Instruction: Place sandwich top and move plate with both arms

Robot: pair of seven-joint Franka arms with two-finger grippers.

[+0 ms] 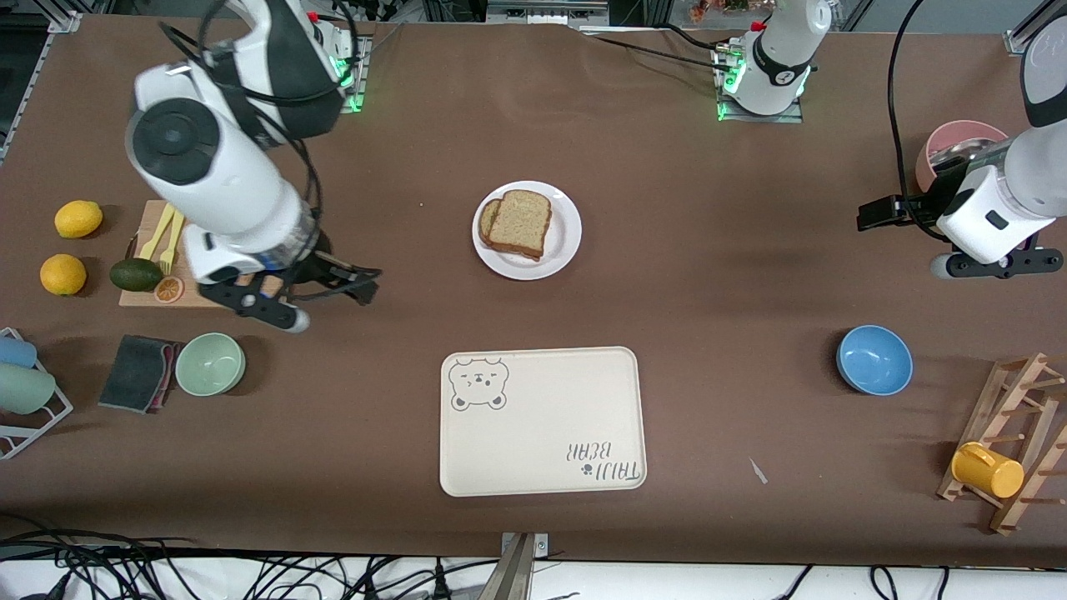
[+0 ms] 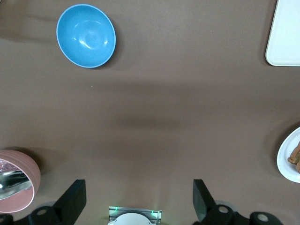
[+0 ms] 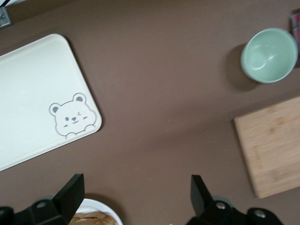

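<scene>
The white plate (image 1: 567, 237) sits mid-table, farther from the front camera than the cream tray. The sandwich top (image 1: 520, 222), a speckled tan slice, lies on another slice whose edge peeks out toward the right arm's end. My right gripper (image 1: 254, 304) is open and empty, over the table between the cutting board and the plate. Its wrist view (image 3: 135, 197) shows the plate's rim (image 3: 107, 212) and a strip of bread (image 3: 89, 218). My left gripper (image 1: 996, 262) is open and empty, over the table beside the pink bowl; its wrist view (image 2: 138, 201) shows the plate's edge (image 2: 287, 164).
Bear tray (image 1: 542, 421) lies nearer the camera than the plate. Blue bowl (image 1: 874, 359), pink bowl (image 1: 959, 142) and a wooden rack with a yellow cup (image 1: 988, 471) are at the left arm's end. Cutting board (image 1: 146, 292), lemons (image 1: 78, 218), avocado (image 1: 136, 273), green bowl (image 1: 210, 363), dark cloth (image 1: 137, 372) at the right arm's end.
</scene>
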